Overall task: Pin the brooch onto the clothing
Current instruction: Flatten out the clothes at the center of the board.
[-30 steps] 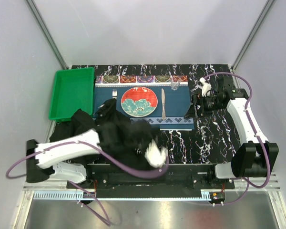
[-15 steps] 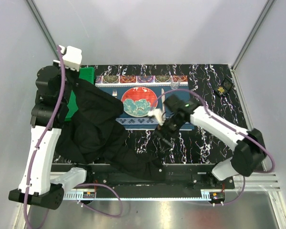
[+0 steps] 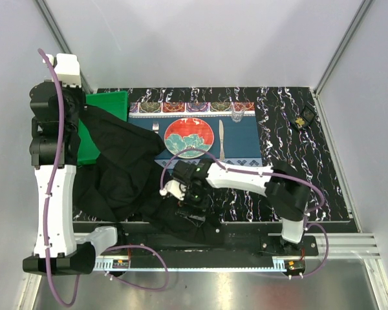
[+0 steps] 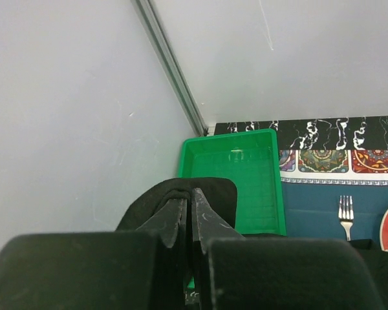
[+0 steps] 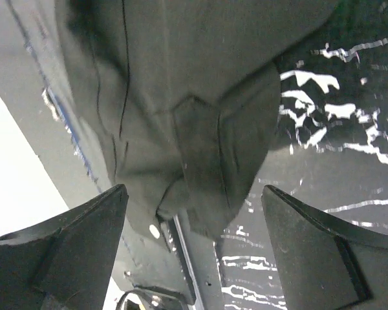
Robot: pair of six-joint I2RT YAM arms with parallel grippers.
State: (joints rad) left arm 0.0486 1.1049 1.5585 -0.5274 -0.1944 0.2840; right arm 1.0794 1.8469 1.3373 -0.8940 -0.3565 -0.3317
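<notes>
The black shirt (image 3: 126, 171) hangs from my raised left gripper (image 3: 84, 111) at the far left and drapes down to the table's near edge. In the left wrist view the left gripper (image 4: 191, 197) is shut on a fold of the shirt (image 4: 210, 190). My right gripper (image 3: 189, 208) hovers open over the shirt's lower edge near the front. In the right wrist view the right gripper (image 5: 194, 239) has its jaws wide apart above a cuff-like flap of the shirt (image 5: 207, 148), not touching it. The small golden brooch (image 3: 303, 121) lies on the marble table at the far right, away from both grippers.
A green tray (image 3: 107, 106) stands at the back left, partly under the shirt; it also shows in the left wrist view (image 4: 246, 168). A blue placemat (image 3: 246, 139) carries a red plate (image 3: 189, 137), a fork (image 4: 346, 212), a knife (image 3: 222, 139) and a glass (image 3: 237, 115).
My left arm rose from low over the table to high at the far left, lifting the shirt. My right arm swung from the far right across to the shirt's near edge.
</notes>
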